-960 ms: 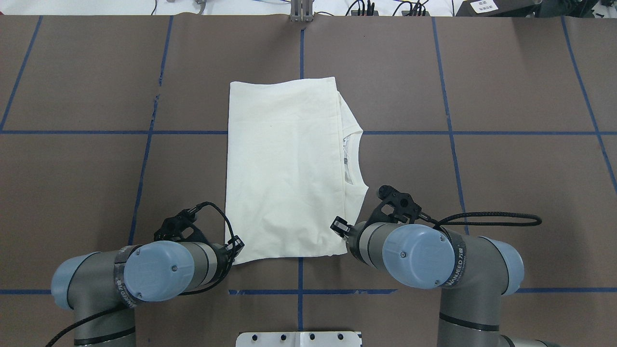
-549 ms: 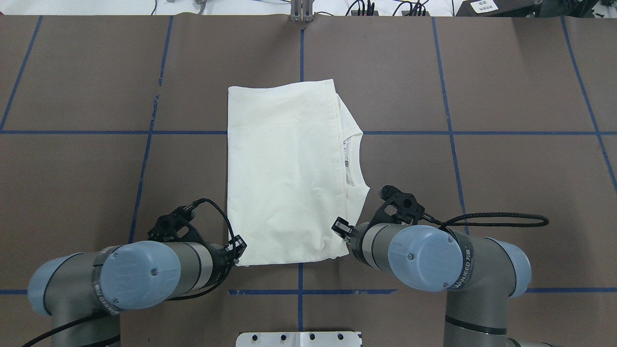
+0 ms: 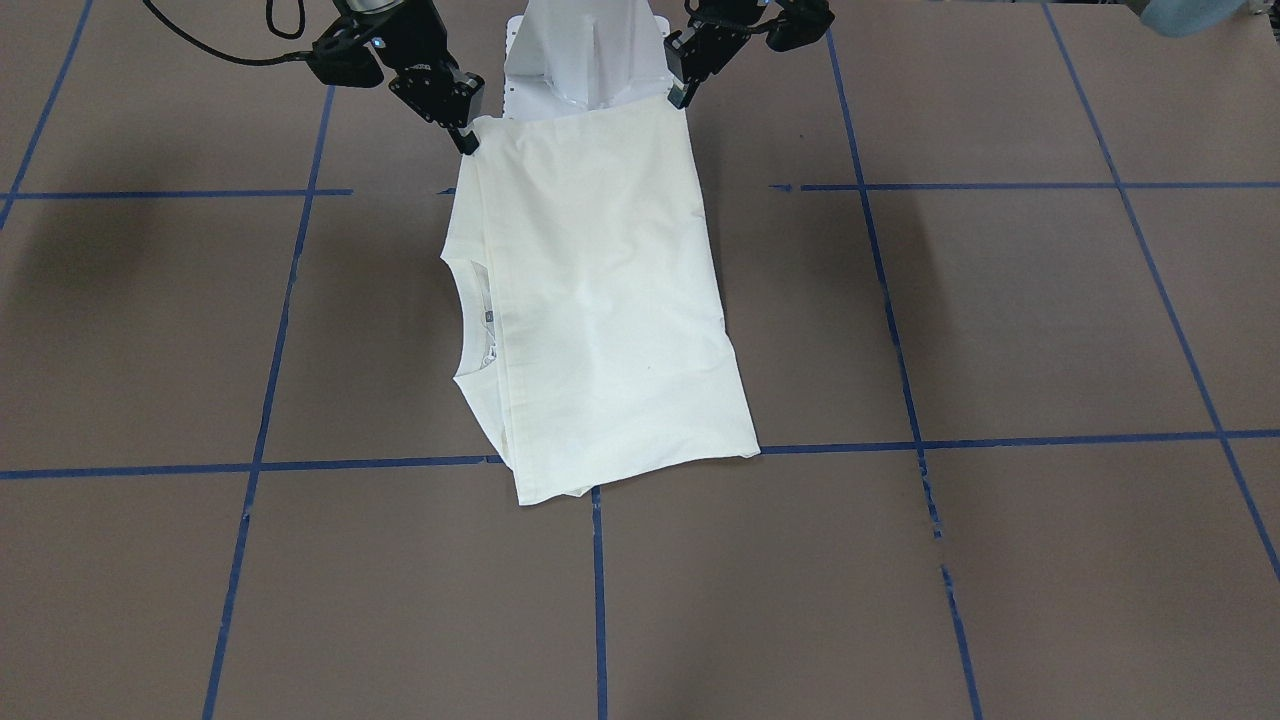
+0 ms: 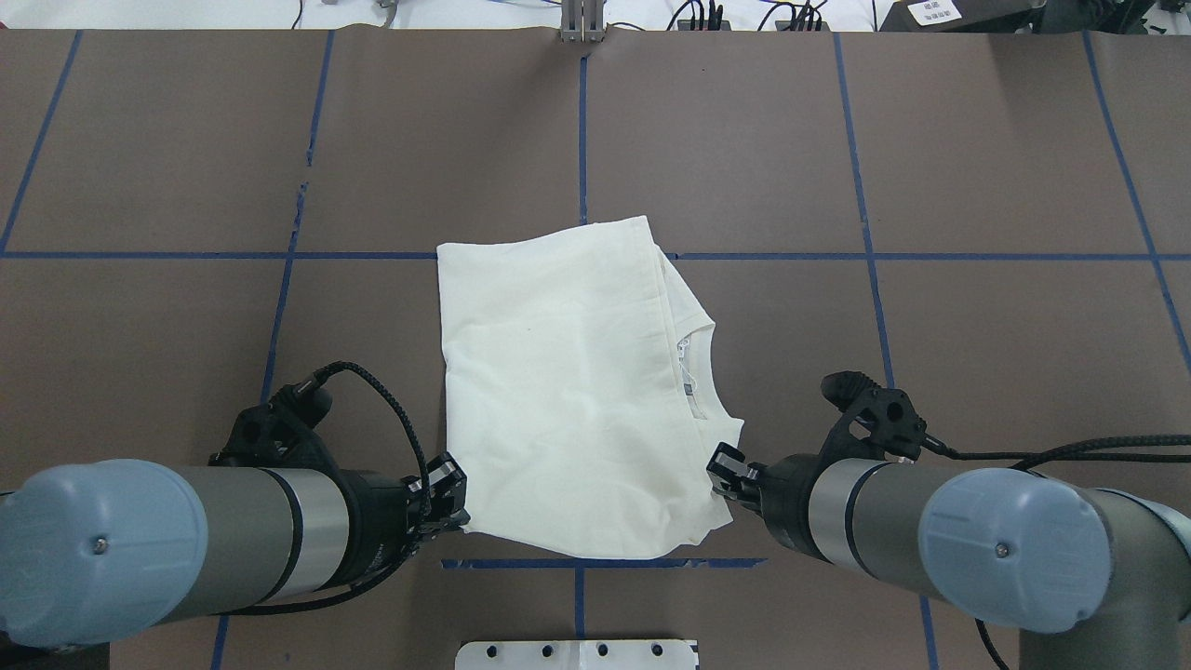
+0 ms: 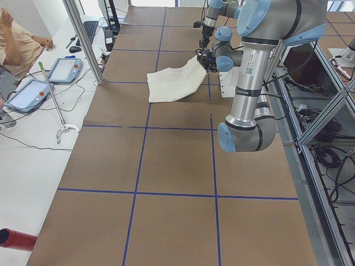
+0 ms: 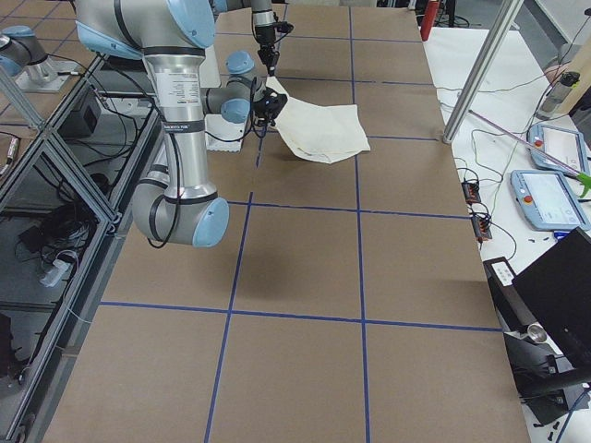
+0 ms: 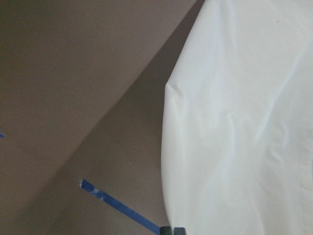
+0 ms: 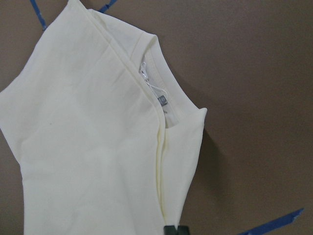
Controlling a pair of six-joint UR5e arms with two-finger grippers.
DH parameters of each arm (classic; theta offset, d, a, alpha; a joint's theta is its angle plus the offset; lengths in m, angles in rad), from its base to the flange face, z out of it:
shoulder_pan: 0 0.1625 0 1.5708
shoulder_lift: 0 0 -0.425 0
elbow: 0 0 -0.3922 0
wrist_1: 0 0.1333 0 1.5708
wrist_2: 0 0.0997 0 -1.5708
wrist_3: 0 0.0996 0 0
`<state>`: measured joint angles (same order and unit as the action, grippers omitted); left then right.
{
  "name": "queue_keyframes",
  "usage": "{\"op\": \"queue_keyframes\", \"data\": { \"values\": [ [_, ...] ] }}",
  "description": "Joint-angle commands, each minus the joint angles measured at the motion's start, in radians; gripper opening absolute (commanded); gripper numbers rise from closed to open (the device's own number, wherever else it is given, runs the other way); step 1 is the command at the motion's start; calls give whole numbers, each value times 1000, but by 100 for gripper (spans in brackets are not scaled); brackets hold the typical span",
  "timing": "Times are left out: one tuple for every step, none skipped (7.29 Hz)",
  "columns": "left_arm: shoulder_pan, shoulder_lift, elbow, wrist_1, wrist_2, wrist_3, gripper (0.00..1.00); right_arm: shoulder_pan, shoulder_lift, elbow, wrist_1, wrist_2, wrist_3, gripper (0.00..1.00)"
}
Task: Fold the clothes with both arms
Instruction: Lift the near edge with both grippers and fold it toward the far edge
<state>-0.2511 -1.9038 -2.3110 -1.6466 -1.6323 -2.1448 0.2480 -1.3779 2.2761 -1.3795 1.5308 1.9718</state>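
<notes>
Near the robot's side of the brown tabletop (image 4: 977, 167), at its middle, a folded cream shirt (image 4: 558, 391) is held by both arms. A plain face of the cloth is turned up, and the folded layers are stacked so that the ribbed collar (image 4: 696, 358) shows along the right edge in the overhead view. A small label (image 8: 161, 100) is seen inside the collar from the right wrist camera.

The left fingers (image 4: 447, 479) are clamped on the shirt's left corner on the robot's side, and the right fingers (image 4: 724, 462) are clamped on the right corner of the same edge, just below the collar. In each wrist view the dark fingertips are seen pressed together at the bottom of the picture with the cloth between them. This pinched edge is lifted off the tabletop, as the two side views show, while the far edge rests on the surface at the crosswise strip of the blue tape lines (image 4: 582, 121). The cloth slopes down and away from the robot and is lightly wrinkled.

The left arm (image 4: 186, 549) and the right arm (image 4: 940, 540) are raised, with their grippers pointing steeply down at the shirt from either side. A white base plate (image 4: 577, 654) is seen at the near edge between them. A person (image 5: 19, 41) is seated at a side table (image 5: 33, 127) beyond the far side of the tabletop.
</notes>
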Motion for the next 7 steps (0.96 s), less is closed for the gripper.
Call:
{"op": "queue_keyframes", "data": {
  "values": [
    [-100,-15,80,1,-6,75,0,176,175,-160,-33,114,-34,0],
    [-115,-29,122,-4,-3,91,0,248,251,-246,-62,167,-62,0],
    [-150,-65,155,-4,-6,112,0,290,278,-288,-61,170,-117,0],
    [-180,-90,218,-8,-3,161,0,313,319,-359,-56,175,-126,0],
    [-215,-128,298,-16,-1,211,0,316,386,-453,-53,174,-128,0],
    [-236,-145,379,-74,0,242,0,330,429,-546,-41,174,-133,0],
    [-258,-147,454,-155,2,249,0,355,480,-658,23,175,-128,0]
  ]
}}
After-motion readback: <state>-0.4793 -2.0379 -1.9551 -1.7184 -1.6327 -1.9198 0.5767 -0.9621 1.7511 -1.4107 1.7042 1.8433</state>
